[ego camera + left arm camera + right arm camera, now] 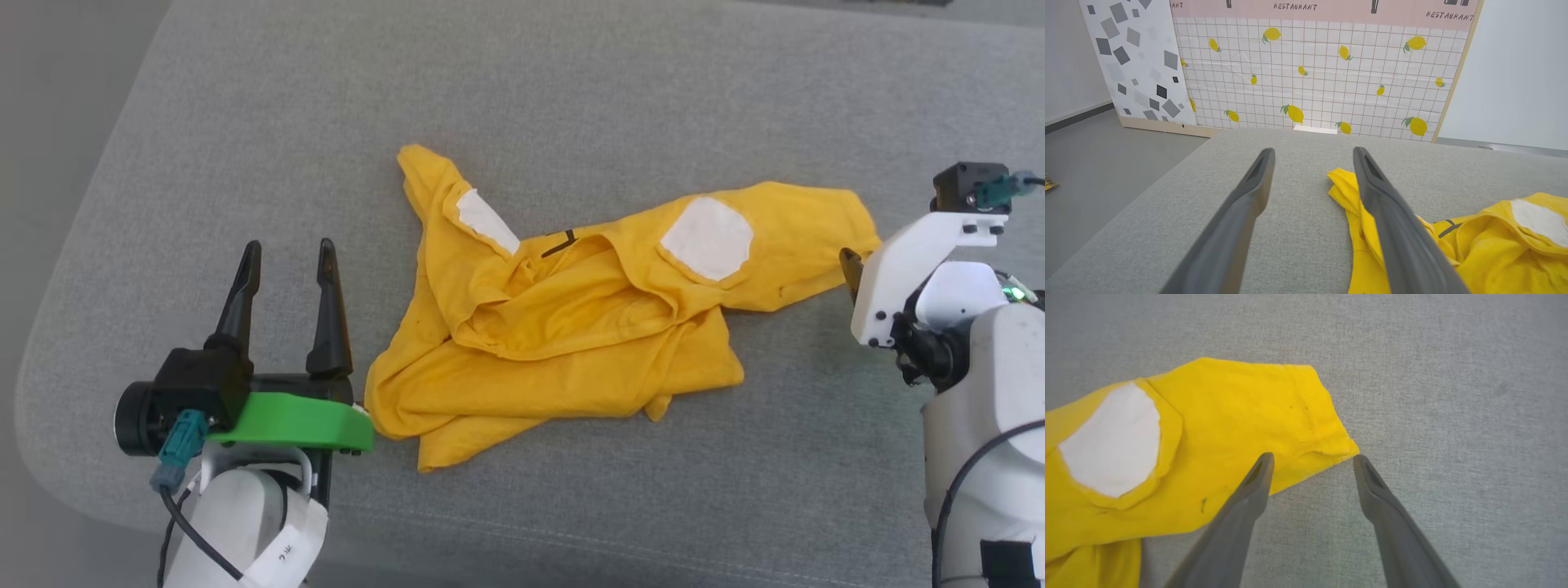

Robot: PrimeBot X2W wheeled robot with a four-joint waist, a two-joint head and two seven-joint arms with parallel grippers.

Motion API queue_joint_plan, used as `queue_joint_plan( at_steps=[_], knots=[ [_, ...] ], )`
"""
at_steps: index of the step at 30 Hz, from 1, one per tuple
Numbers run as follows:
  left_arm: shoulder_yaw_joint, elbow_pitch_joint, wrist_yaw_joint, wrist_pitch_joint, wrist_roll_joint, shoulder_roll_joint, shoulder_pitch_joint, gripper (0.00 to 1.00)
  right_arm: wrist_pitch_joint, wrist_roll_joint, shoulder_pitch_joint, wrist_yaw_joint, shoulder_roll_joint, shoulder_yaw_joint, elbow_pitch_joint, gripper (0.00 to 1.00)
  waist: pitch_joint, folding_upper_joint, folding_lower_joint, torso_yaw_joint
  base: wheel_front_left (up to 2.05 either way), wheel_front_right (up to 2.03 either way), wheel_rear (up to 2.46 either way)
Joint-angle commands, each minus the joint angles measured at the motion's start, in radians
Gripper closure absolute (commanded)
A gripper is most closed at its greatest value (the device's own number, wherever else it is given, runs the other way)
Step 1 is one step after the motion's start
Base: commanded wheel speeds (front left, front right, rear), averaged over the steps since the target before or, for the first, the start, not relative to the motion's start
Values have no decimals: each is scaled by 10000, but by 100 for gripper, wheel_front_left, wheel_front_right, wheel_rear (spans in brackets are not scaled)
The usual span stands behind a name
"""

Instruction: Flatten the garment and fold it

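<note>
Padded grey woven-fabric counter (571, 82) is seen, with a lemon-print grid backdrop panel (1310, 73) behind its far edge. A bright yellow soft cotton T-shirt (571, 327) is laid crumpled on the middle of the counter, not flattened, with layers bunched and overlapped. Its long axis is run side to side across the head view, and the robot's-right end is set slightly farther away than the left.

The right pincer (1313, 456) is held spread, empty. A stitched hem corner (1345, 449) of the T-shirt (1229, 437) is placed just between its two fingertips, the cloth spreading away to that view's left, and a white oval patch (1112, 441) is seen further along. In the head view one dark fingertip of the right pincer (851, 269) is seen at the garment's right end.

The left pincer (291, 243) is also spread and empty. The T-shirt is lain to its right side; its fingers are pointed past the cloth toward the far edge, over bare counter. Its green plastic mount (294, 420) is sat just beside the near-left bulge of cloth. In the left wrist view the T-shirt (1494, 253) is partly hidden behind one finger of the left pincer (1313, 150).

Judged: the right arm is better lined up for a pinch, since the corner is already framed. The left would need to be turned or shifted right before an edge could be taken.
</note>
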Motion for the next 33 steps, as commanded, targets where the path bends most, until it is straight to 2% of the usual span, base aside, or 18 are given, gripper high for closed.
queue_joint_plan(
  at_steps=[1,8,9,10,11,12,19,24,28,33],
  knots=[
    [65,-46,-114,-68,196,-120,-153,0,112,-218,-251,-15,-4,-43,218,0,338,0,0,168,0,0,0],
    [337,-50,-425,-70,463,-500,-260,0,83,-725,-744,-15,-66,-205,1013,0,574,0,0,249,0,0,0],
    [373,-37,-457,-71,494,-532,-268,0,76,-719,-767,-15,-64,-221,1074,11,566,0,0,237,0,0,0],
    [411,-23,-499,-71,531,-571,-281,0,56,-695,-791,-15,-60,-234,1125,65,528,0,0,212,0,0,0],
    [437,3,-533,-71,555,-599,-277,0,42,-673,-798,-15,-58,-232,1153,79,491,0,0,190,0,0,0],
    [469,24,-578,-71,596,-626,-276,0,14,-626,-794,-15,-54,-197,1165,100,423,0,0,146,0,0,0],
    [590,246,-823,-71,705,-777,-188,0,-638,264,-563,-15,-177,-392,281,100,-5,0,0,-135,0,0,0],
    [637,467,-968,-71,668,-857,-64,0,-1093,1125,458,-15,-298,-1660,-1313,100,-299,0,0,-246,0,0,0],
    [633,772,-1068,-72,562,-902,46,0,-806,1208,1850,-15,-204,-2785,-2091,100,-411,0,0,-322,0,0,0],
    [648,1187,-1138,-72,412,-935,102,0,-352,1398,3005,-15,-39,-3197,-1968,100,-458,0,0,-426,0,0,0]
  ],
)
